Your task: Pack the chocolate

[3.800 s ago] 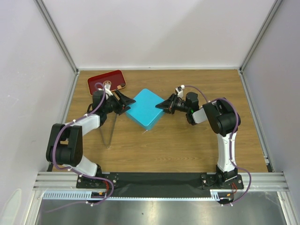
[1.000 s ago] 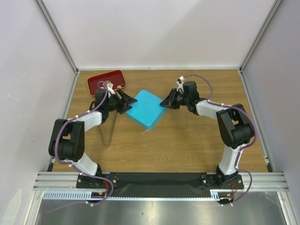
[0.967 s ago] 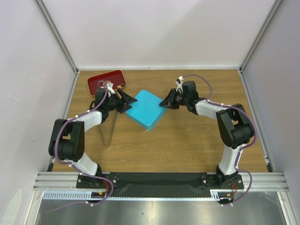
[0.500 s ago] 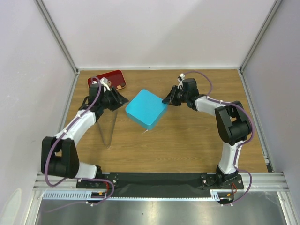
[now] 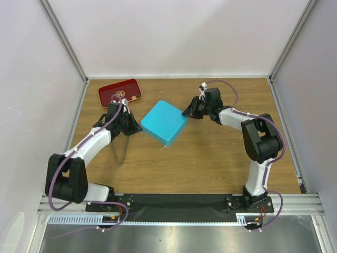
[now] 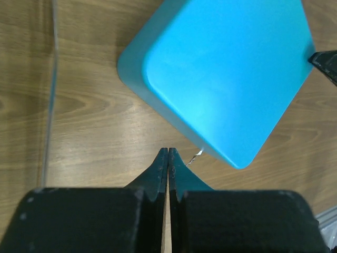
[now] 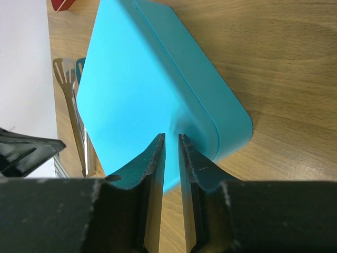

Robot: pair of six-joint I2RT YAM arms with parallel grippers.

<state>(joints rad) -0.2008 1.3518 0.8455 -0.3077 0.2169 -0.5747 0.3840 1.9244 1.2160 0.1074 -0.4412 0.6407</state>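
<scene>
- The turquoise box (image 5: 164,122) sat closed on the wooden table (image 5: 210,158), its lid seated flush all round as far as the wrist views showed; no chocolate was visible anywhere outside it.
- The red tray (image 5: 119,92) at the far left held only a small pale item too small to name; a pair of tongs (image 5: 124,148) lay on the table near the left arm.
- A shut lid fits either a box packed and closed or one awaiting opening; whether chocolate lay inside could not be told.
- The left gripper (image 6: 167,161) had its fingers pressed together on nothing, hanging just beside the box's left corner, apart from it.
- The right gripper (image 7: 171,145) showed only a narrow gap between its fingers, nothing visibly held, poised over the lid at the box's far right edge; contact with the lid could not be judged.
</scene>
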